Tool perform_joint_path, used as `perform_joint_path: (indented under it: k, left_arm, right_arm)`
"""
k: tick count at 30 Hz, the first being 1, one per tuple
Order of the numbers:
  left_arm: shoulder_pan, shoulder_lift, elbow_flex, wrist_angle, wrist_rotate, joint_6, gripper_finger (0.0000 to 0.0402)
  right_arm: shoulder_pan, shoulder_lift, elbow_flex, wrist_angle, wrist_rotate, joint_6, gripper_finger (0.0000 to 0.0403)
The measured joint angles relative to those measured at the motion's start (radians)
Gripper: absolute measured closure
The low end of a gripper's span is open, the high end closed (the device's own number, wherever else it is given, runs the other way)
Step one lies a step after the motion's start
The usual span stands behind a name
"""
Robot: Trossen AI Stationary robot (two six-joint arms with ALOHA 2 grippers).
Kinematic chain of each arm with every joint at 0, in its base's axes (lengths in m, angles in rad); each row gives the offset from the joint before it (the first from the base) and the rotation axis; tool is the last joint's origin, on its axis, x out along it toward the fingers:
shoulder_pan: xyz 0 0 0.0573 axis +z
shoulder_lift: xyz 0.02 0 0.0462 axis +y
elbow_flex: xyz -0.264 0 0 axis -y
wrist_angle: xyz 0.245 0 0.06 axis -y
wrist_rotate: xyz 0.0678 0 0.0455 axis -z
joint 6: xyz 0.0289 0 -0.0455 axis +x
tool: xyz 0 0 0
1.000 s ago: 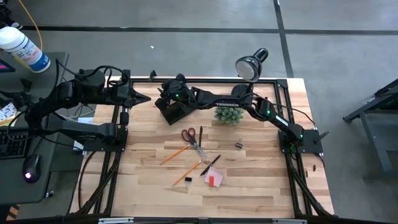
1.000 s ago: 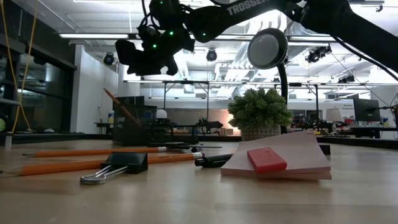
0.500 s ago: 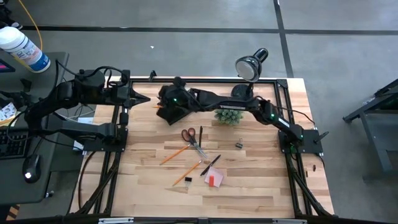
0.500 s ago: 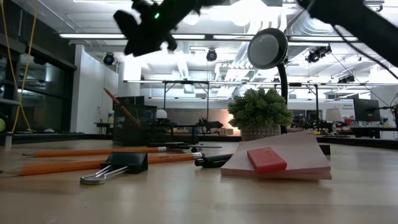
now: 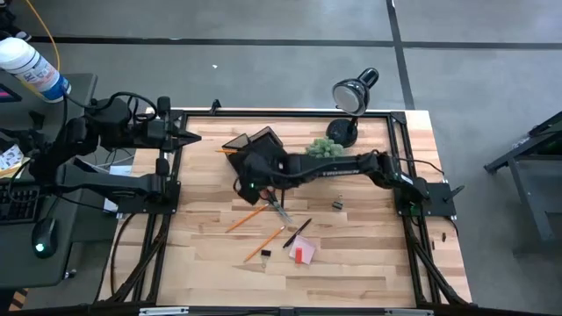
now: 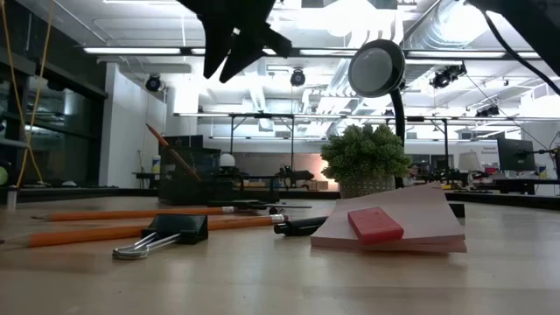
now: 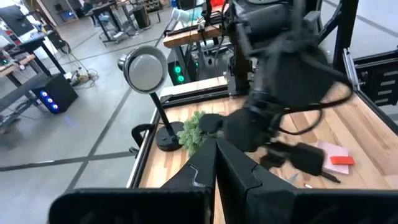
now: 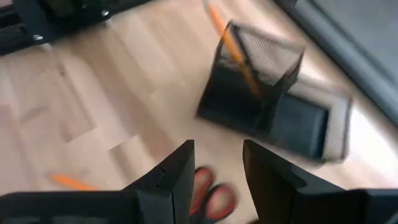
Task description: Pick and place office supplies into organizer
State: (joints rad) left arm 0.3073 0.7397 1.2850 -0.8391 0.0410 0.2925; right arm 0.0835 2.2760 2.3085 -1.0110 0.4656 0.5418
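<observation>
Two arms in view. Right gripper (image 5: 247, 186) hangs above table, just over scissors (image 8: 211, 194); fingers (image 8: 169, 180) apart, nothing btwn them. Organizer (image 5: 256, 143) sits near table's far edge, w/ one orange pencil (image 8: 235, 55) leaning in its mesh cup. Plant (image 5: 323, 148) and lamp (image 5: 353, 95) beside it to the right. Left gripper (image 5: 186, 137) parked high above table's left side, fingers pressed together, empty. Loose on wood: two pencils (image 6: 131, 213), binder clip (image 6: 166, 234), pen (image 5: 301, 230), pink sticky pad (image 6: 398, 224) nearer the front.
</observation>
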Motion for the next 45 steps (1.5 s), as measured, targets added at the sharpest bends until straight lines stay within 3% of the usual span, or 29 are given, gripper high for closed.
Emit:
perform_joint_path:
  k: [6,11,19,33,45]
  left_arm:
    - [0.000,0.017,0.000,0.000,0.000,-0.013,0.0401]
    - [0.000,0.018,0.000,-0.002,0.004,-0.025,0.0401]
    - [0.000,0.018,0.000,-0.001,0.011,-0.062,0.0401]
    - [0.000,0.018,0.000,-0.001,0.011,-0.065,0.0401]
    - [0.000,0.018,0.000,-0.001,0.011,-0.063,0.0401]
  right_arm:
    - [0.043,0.032,-0.001,-0.052,-0.019,0.173,0.0267]
    - [0.025,0.084,-0.002,-0.109,-0.153,0.265,0.0257]
    - [-0.027,0.155,-0.002,-0.223,-0.285,0.266,0.0233]
    - [-0.044,0.185,0.000,-0.284,-0.352,0.271,0.0178]
    - [-0.044,0.250,0.000,-0.268,-0.408,0.288,0.0196]
